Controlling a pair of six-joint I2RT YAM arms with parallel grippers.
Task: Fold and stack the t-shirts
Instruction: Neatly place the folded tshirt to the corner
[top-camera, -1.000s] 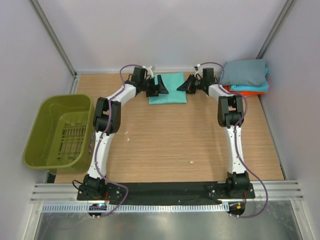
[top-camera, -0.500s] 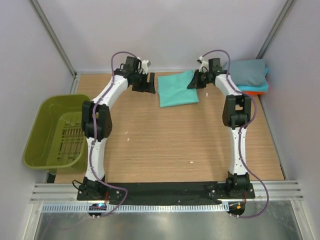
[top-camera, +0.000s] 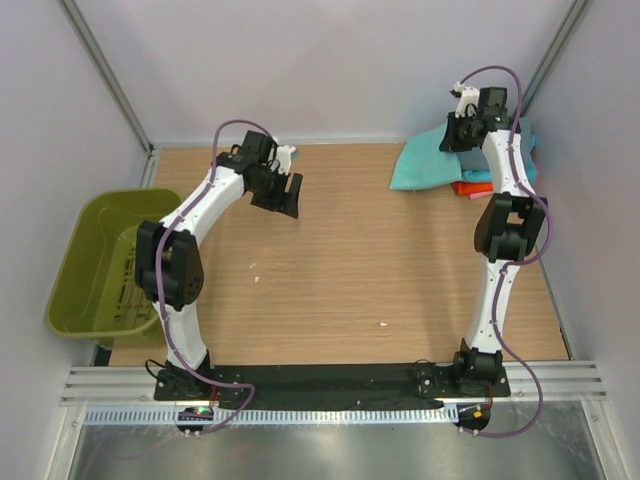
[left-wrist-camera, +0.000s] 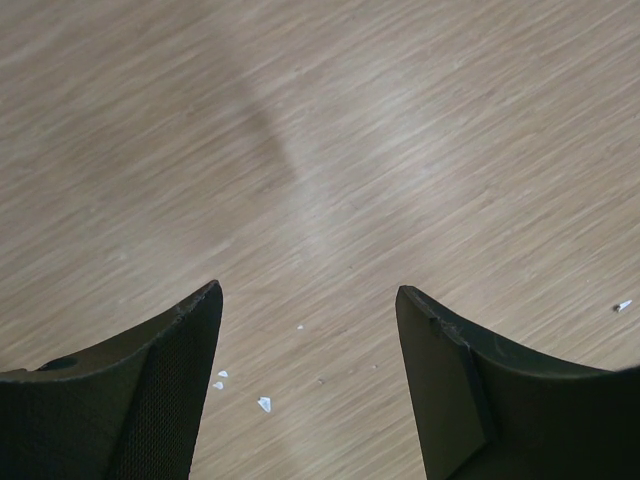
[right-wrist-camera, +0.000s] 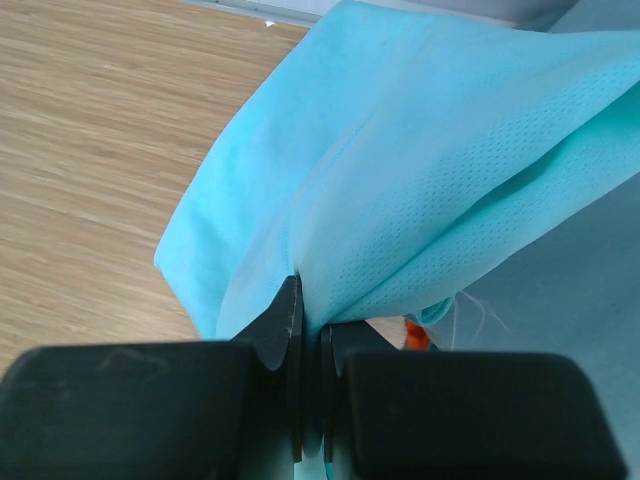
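My right gripper (top-camera: 452, 140) is shut on the folded mint-green t-shirt (top-camera: 425, 165) and holds it at the back right, over the stack. In the right wrist view the jaws (right-wrist-camera: 310, 330) pinch the mint cloth (right-wrist-camera: 400, 170). Of the stack, an orange-red shirt (top-camera: 470, 188) and a cyan edge (top-camera: 528, 150) peek out; the grey shirt is mostly hidden, a slate patch (right-wrist-camera: 560, 290) shows in the right wrist view. My left gripper (top-camera: 287, 199) is open and empty above bare table at the back left; its fingers (left-wrist-camera: 160, 390) frame only wood.
An olive-green basket (top-camera: 70, 270) stands at the left table edge. White walls and metal posts close the back and sides. Small white specks (left-wrist-camera: 263, 403) lie on the wood under the left gripper.
My right gripper has carried the mint shirt from the back middle to the right, onto the stack. My left gripper drew back to the left, open.
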